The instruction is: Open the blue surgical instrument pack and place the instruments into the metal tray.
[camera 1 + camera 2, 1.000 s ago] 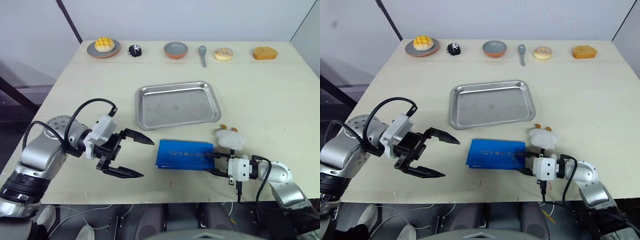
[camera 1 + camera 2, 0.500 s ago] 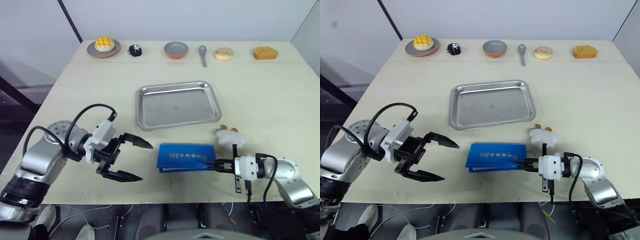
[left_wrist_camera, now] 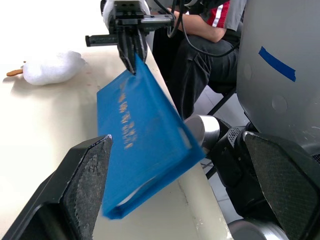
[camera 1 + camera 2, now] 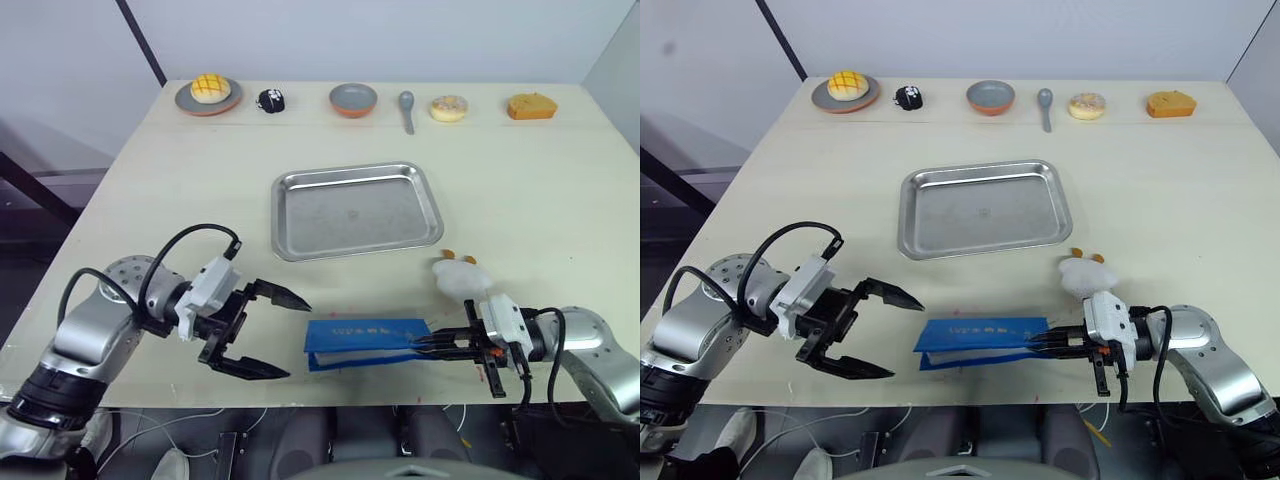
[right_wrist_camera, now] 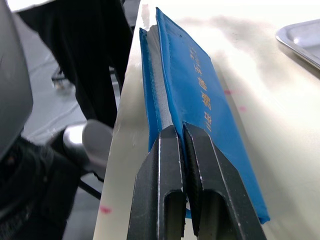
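The blue surgical instrument pack (image 4: 365, 338) is held up off the table near the table's front edge, by its right edge. My right gripper (image 4: 425, 343) is shut on that edge. In the right wrist view the fingers (image 5: 162, 165) clamp a blue layer of the pack (image 5: 200, 95), with pale lining beside it. My left gripper (image 4: 298, 338) is open just left of the pack and does not touch it. The metal tray (image 4: 355, 215) sits empty behind the pack. The instruments are hidden.
A white plush toy (image 4: 460, 275) lies just behind my right gripper. Along the far edge stand a plate with a bun (image 4: 207, 93), a grey bowl (image 4: 353, 98), a spoon (image 4: 405, 105), a donut (image 4: 449, 107) and a cake (image 4: 530, 105). A seated person (image 3: 200, 30) is beyond the front edge.
My right gripper has shut on the pack's right edge, lifted it and drawn the pack toward the front edge. The left gripper has shifted slightly closer to the pack, still open.
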Action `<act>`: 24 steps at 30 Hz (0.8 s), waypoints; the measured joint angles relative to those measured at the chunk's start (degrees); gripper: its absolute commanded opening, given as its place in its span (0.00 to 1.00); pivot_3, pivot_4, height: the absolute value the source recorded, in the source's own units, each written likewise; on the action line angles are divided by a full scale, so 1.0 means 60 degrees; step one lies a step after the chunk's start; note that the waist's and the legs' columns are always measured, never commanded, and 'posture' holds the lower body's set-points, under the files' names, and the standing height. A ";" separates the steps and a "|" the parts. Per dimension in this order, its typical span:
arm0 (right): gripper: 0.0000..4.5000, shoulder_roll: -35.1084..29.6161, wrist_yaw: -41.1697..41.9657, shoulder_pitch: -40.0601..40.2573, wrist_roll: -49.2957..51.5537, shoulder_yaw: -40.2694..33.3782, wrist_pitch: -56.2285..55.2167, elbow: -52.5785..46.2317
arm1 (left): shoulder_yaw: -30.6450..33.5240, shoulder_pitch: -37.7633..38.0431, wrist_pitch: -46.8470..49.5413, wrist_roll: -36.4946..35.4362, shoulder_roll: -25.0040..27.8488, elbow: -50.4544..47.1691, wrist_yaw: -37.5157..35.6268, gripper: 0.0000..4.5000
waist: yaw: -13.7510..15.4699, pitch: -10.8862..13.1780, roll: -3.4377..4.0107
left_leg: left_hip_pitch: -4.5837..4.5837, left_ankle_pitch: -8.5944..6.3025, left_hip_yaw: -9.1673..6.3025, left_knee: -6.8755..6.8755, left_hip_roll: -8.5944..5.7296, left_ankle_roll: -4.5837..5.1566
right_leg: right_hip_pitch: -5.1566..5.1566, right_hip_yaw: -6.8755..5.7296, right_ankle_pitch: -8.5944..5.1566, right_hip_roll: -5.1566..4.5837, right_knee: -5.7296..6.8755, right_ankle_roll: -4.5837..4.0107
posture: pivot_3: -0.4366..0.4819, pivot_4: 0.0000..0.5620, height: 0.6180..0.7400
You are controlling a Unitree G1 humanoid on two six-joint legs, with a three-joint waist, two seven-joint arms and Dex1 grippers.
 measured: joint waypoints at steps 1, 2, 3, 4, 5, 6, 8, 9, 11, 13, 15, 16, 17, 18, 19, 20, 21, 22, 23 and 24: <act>0.01 0.0009 -0.0016 -0.0266 0.0207 0.0001 0.0480 0.0013 | -0.0119 -0.0096 -0.0130 0.0290 -0.0202 0.0189 0.0000 1.00 | -0.0001 0.0000 0.0000 | 0.0001 0.0000 0.0001 0.0000 -0.0001 0.0000 | 0.0000 0.0001 0.0000 0.0000 0.0002 0.0000 | 0.48 0.27 0.94; 0.01 0.0019 -0.0028 -0.0409 0.0278 0.0001 0.0673 0.0013 | -0.0212 -0.0151 -0.0186 0.0418 -0.0279 0.0305 0.0001 1.00 | 0.0001 0.0000 0.0001 | 0.0002 0.0000 0.0001 0.0000 -0.0005 0.0000 | 0.0000 0.0000 0.0000 0.0000 0.0005 0.0000 | 0.48 0.27 0.94; 0.01 0.0022 -0.0046 -0.0583 0.0409 0.0000 0.0940 0.0017 | -0.0351 -0.0228 -0.0290 0.0617 -0.0379 0.0467 0.0000 1.00 | 0.0002 0.0000 0.0000 | 0.0002 0.0000 -0.0002 0.0000 -0.0007 0.0000 | 0.0000 -0.0002 0.0001 0.0002 0.0004 -0.0001 | 0.48 0.27 0.94; 0.01 0.0026 -0.0050 -0.0728 0.0497 0.0000 0.1139 0.0023 | -0.0438 -0.0269 -0.0336 0.0764 -0.0487 0.0595 0.0000 1.00 | 0.0001 0.0000 0.0000 | 0.0000 0.0000 -0.0004 0.0000 -0.0011 0.0000 | 0.0000 -0.0005 0.0001 0.0003 0.0003 -0.0001 | 0.48 0.27 0.94; 0.01 0.0022 -0.0007 -0.0970 0.0560 0.0000 0.1476 0.0098 | -0.0621 -0.0362 -0.0459 0.1009 -0.0754 0.0852 0.0000 1.00 | 0.0003 0.0000 0.0000 | -0.0008 0.0000 -0.0011 0.0000 -0.0026 0.0000 | -0.0002 -0.0013 0.0001 0.0003 -0.0004 -0.0001 | 0.48 0.27 0.94; 0.01 0.0026 0.0062 -0.1038 0.0563 0.0001 0.1574 0.0165 | -0.0710 -0.0449 -0.0560 0.1132 -0.0879 0.1013 -0.0001 1.00 | 0.0020 0.0000 0.0000 | -0.0010 0.0000 -0.0012 0.0000 -0.0031 0.0000 | -0.0002 -0.0015 0.0000 0.0002 -0.0005 -0.0001 | 0.48 0.27 0.94; 0.01 0.0053 0.0212 -0.1297 0.0592 0.0001 0.1824 0.0398 | -0.0831 -0.0644 -0.0977 0.1534 -0.1246 0.1573 -0.0002 1.00 | 0.0029 0.0000 -0.0002 | -0.0021 0.0000 -0.0013 0.0000 -0.0040 0.0000 | -0.0009 -0.0014 0.0000 0.0000 -0.0010 -0.0001 | 0.48 0.27 0.94; 0.01 0.0078 0.0258 -0.1382 0.0610 0.0001 0.1884 0.0476 | -0.0840 -0.0731 -0.1090 0.1643 -0.1424 0.1771 0.0003 1.00 | 0.0040 0.0000 0.0000 | -0.0020 0.0000 -0.0012 0.0001 -0.0051 0.0000 | -0.0007 -0.0013 0.0001 -0.0008 -0.0012 0.0001 | 0.48 0.27 0.94; 0.01 0.0253 0.0333 -0.1705 0.0654 0.0001 0.2178 0.0757 | -0.0894 -0.0925 -0.1348 0.1796 -0.2346 0.2406 0.0135 1.00 | 0.0054 0.0001 -0.0003 | -0.0021 0.0000 -0.0013 0.0012 -0.0052 0.0001 | -0.0003 -0.0016 0.0001 -0.0010 -0.0007 0.0002 | 0.48 0.27 0.94; 0.01 0.0354 0.0388 -0.1832 0.0701 0.0001 0.2368 0.0932 | -0.1137 -0.0911 -0.1588 0.2031 -0.2912 0.2832 0.0206 1.00 | 0.0050 0.0002 -0.0005 | -0.0027 0.0000 -0.0020 0.0016 -0.0052 0.0001 | -0.0006 -0.0021 0.0002 -0.0009 -0.0007 0.0002 | 0.48 0.27 0.94; 0.01 0.0439 0.0424 -0.1906 0.0753 -0.0011 0.2489 0.1060 | -0.1138 -0.0876 -0.1766 0.2174 -0.3124 0.3078 0.0225 1.00 | 0.0047 0.0002 -0.0005 | -0.0026 0.0001 -0.0026 0.0016 -0.0050 0.0000 | -0.0007 -0.0026 0.0002 -0.0007 -0.0006 0.0002 | 0.48 0.27 0.94; 0.01 0.0534 0.0419 -0.1942 0.0798 -0.0029 0.2558 0.1151 | -0.1124 -0.0874 -0.1916 0.2259 -0.3242 0.3235 0.0253 1.00 | 0.0041 0.0002 -0.0005 | -0.0025 0.0001 -0.0027 0.0015 -0.0049 -0.0001 | -0.0007 -0.0028 0.0001 -0.0007 -0.0002 0.0001 | 0.48 0.27 0.94; 0.01 0.0564 0.0422 -0.1942 0.0814 -0.0037 0.2600 0.1178 | -0.1109 -0.0858 -0.2000 0.2312 -0.3300 0.3305 0.0266 1.00 | 0.0038 0.0002 -0.0005 | -0.0026 0.0001 -0.0028 0.0016 -0.0048 -0.0001 | -0.0006 -0.0028 0.0002 -0.0008 0.0000 0.0001 | 0.48 0.27 0.94; 0.01 0.0569 0.0425 -0.1943 0.0819 -0.0045 0.2620 0.1189 | -0.1106 -0.0839 -0.2083 0.2382 -0.3348 0.3367 0.0273 1.00 | 0.0037 0.0002 -0.0005 | -0.0025 0.0001 -0.0029 0.0016 -0.0048 0.0000 | -0.0005 -0.0027 0.0002 -0.0009 0.0001 0.0001 | 0.48 0.27 0.94; 0.00 0.0571 0.0433 -0.1943 0.0816 -0.0046 0.2620 0.1197 | -0.1100 -0.0830 -0.2190 0.2413 -0.3394 0.3451 0.0273 0.94 | 0.0035 0.0002 -0.0005 | -0.0024 0.0000 -0.0028 0.0017 -0.0048 0.0000 | -0.0004 -0.0027 0.0002 -0.0009 0.0000 0.0001 | 0.48 0.27 0.94; 0.00 0.0575 0.0447 -0.1943 0.0808 -0.0046 0.2619 0.1206 | -0.1071 -0.0826 -0.2339 0.2426 -0.3489 0.3604 0.0279 0.88 | 0.0035 0.0002 -0.0005 | -0.0023 0.0000 -0.0029 0.0017 -0.0048 0.0000 | -0.0004 -0.0027 0.0002 -0.0011 0.0002 0.0002 | 0.48 0.27 0.94; 0.00 0.0584 0.0459 -0.1942 0.0803 -0.0047 0.2618 0.1208 | -0.1030 -0.0818 -0.2387 0.2428 -0.3568 0.3695 0.0300 0.81 | 0.0033 0.0002 -0.0005 | -0.0024 0.0000 -0.0030 0.0020 -0.0047 0.0000 | -0.0004 -0.0028 0.0002 -0.0012 0.0002 0.0002 | 0.48 0.27 0.94; 0.00 0.0596 0.0461 -0.1942 0.0797 -0.0047 0.2618 0.1209 | -0.1009 -0.0819 -0.2425 0.2427 -0.3615 0.3765 0.0336 0.71 | 0.0032 0.0002 -0.0005 | -0.0024 0.0000 -0.0031 0.0020 -0.0047 0.0000 | -0.0004 -0.0029 0.0002 -0.0012 0.0003 0.0002 | 0.48 0.27 0.94; 0.00 0.0614 0.0461 -0.1942 0.0790 -0.0048 0.2618 0.1210 | -0.0959 -0.0820 -0.2478 0.2427 -0.3672 0.3850 0.0369 0.61 | 0.0030 0.0002 -0.0005 | -0.0023 0.0000 -0.0032 0.0020 -0.0046 0.0000 | -0.0004 -0.0029 0.0002 -0.0012 0.0004 0.0001 | 0.48 0.27 0.94; 0.00 0.0624 0.0464 -0.1942 0.0780 -0.0048 0.2615 0.1210 | -0.0905 -0.0829 -0.2537 0.2425 -0.3725 0.3936 0.0396 0.48 | 0.0028 0.0002 -0.0005 | -0.0024 0.0000 -0.0034 0.0020 -0.0045 0.0000 | -0.0004 -0.0031 0.0002 -0.0012 0.0003 0.0001 | 0.48 0.27 0.94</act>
